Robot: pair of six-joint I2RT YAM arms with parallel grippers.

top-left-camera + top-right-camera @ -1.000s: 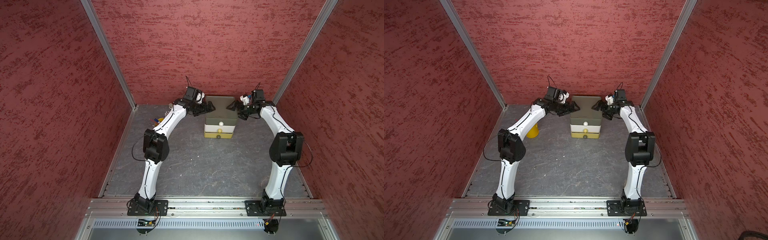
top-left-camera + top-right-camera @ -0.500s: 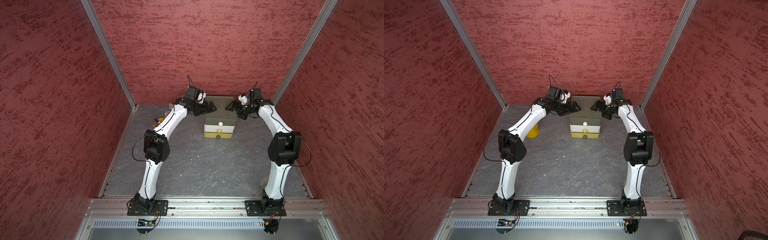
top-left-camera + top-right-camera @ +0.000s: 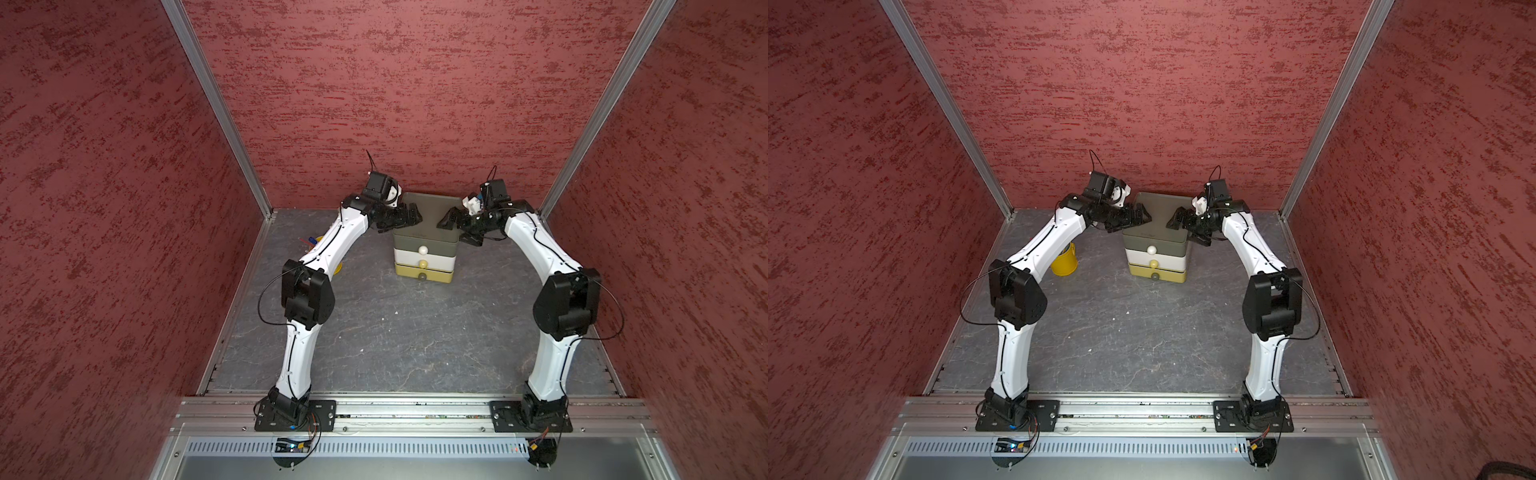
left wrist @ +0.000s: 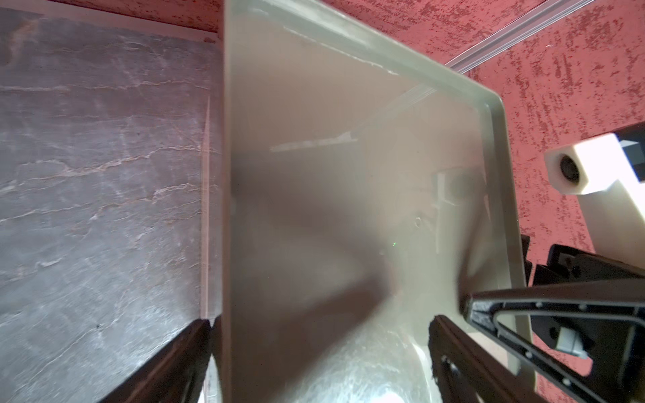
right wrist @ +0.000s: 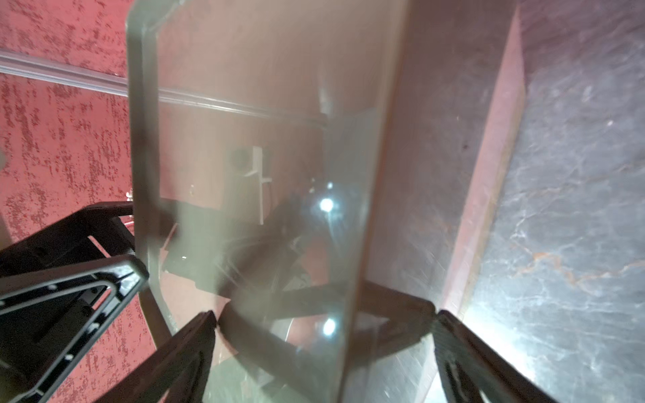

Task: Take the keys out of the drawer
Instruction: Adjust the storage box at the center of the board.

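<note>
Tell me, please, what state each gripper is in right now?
Left gripper: open, holding nothing.
Right gripper: open, holding nothing.

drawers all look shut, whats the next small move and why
Probably keep shifting and turning the cabinet with both end effectors: the drawers are all shut, no keys show, and both end effectors are open at the cabinet top.

Legible markings: none.
No text, label, brand, number or sign is readable on the drawer unit [image 3: 424, 240], either arm or the walls; the boards [image 3: 291, 447] at the arm bases are too small to read.
</note>
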